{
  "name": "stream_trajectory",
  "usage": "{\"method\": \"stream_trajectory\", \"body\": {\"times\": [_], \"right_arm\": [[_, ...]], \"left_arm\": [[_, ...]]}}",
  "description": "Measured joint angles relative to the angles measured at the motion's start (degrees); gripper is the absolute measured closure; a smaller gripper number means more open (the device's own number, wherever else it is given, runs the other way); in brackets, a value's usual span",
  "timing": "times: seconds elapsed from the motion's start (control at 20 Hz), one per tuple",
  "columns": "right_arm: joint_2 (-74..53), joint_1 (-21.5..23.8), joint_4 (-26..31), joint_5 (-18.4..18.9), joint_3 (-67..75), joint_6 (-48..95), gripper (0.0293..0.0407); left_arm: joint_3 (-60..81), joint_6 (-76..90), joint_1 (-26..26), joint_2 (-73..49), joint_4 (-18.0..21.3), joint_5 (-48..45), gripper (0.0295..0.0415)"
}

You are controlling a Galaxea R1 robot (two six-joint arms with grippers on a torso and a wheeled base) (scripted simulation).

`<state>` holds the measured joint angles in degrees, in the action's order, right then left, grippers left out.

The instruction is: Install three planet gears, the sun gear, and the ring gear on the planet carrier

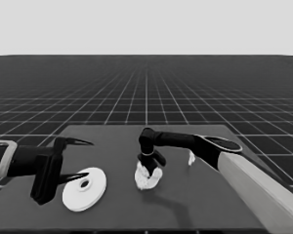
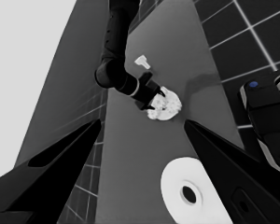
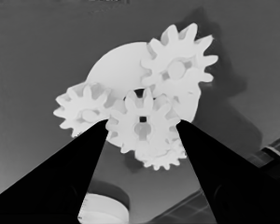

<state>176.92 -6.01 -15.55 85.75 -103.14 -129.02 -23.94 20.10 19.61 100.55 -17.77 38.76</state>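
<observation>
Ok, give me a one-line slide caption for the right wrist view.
Right gripper holds the centre gear among three gears on the smaller round part.

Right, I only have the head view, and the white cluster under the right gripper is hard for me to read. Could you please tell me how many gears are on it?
Observer: Four. The right wrist view shows three outer gears on the smaller round part, with a central gear among them.
Operator: Thank you. Is the right gripper holding anything?
Observer: Yes. The right gripper is shut on the central gear, with a fingertip against its teeth on each side.
Operator: And does the left gripper hold the larger round part?
Observer: No. In its wrist view the left gripper is open, and the larger round part lies flat on the table between its spread fingers, apart from both.
</observation>
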Motion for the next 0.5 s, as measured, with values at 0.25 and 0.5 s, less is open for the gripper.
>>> {"method": "stream_trajectory", "body": {"times": [0.25,0.5], "right_arm": [[0.0,0.0,0.0,0.0,0.0,-3.0,0.0391],[0.0,0.0,0.0,0.0,0.0,-5.4,0.0331]], "left_arm": [[0.0,0.0,0.0,0.0,0.0,0.0,0.0326],[0.0,0.0,0.0,0.0,0.0,0.0,0.0326]]}}
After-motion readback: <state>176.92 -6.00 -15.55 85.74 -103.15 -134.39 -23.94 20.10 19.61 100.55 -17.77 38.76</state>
